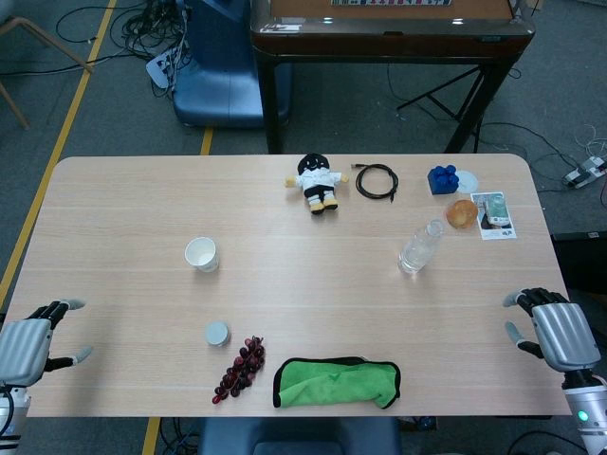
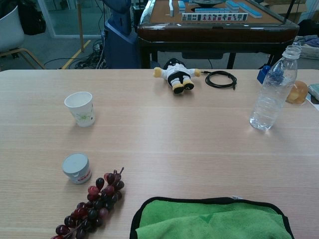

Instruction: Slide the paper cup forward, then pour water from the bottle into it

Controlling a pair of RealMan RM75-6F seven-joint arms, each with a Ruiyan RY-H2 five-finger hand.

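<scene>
Seen from the head camera, the paper cup (image 1: 201,254) stands upright on the left half of the wooden table (image 1: 285,284), well apart from the uncapped water bottle (image 1: 420,247) standing right of centre. The left hand (image 1: 28,343) hangs at the table's near-left edge, fingers spread and holding nothing; the right hand (image 1: 555,330) sits at the near-right edge, likewise spread and empty. Both are far from cup and bottle. A small grey can (image 1: 217,333), a bunch of dark grapes (image 1: 239,369) and a green cloth (image 1: 337,381) lie along the near side; a plush doll (image 1: 317,183), a coiled black cable (image 1: 377,180) and a small blue gift box line the far side.

From the chest camera, the cup (image 2: 80,108) stands open-mouthed at left, the bottle (image 2: 273,91) upright at right, with neither hand in frame.
</scene>
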